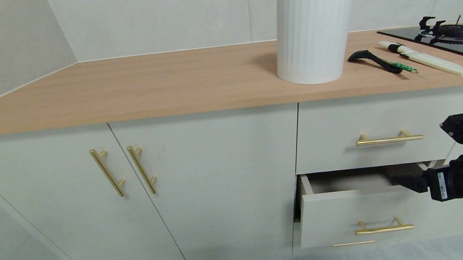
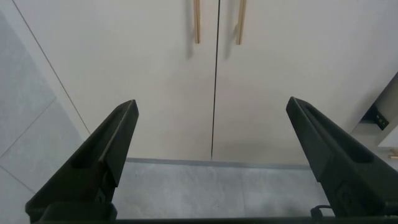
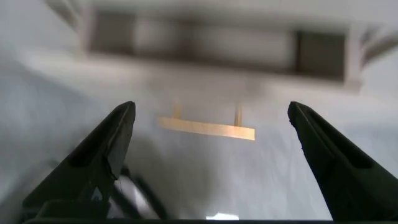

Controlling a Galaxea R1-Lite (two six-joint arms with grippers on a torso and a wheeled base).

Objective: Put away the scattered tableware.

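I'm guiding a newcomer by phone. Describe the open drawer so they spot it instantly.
Below the wooden countertop, right of the two cabinet doors, drawers are stacked. It is the second drawer, pulled partly out; the top drawer is shut.

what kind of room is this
Most likely a kitchen: a wooden countertop runs over pale cabinets, a gas hob is set in toward the right, and a knife lies on the counter beside it.

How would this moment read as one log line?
drawer: partly open | right gripper: open, facing drawer | left gripper: open | knife: on counter
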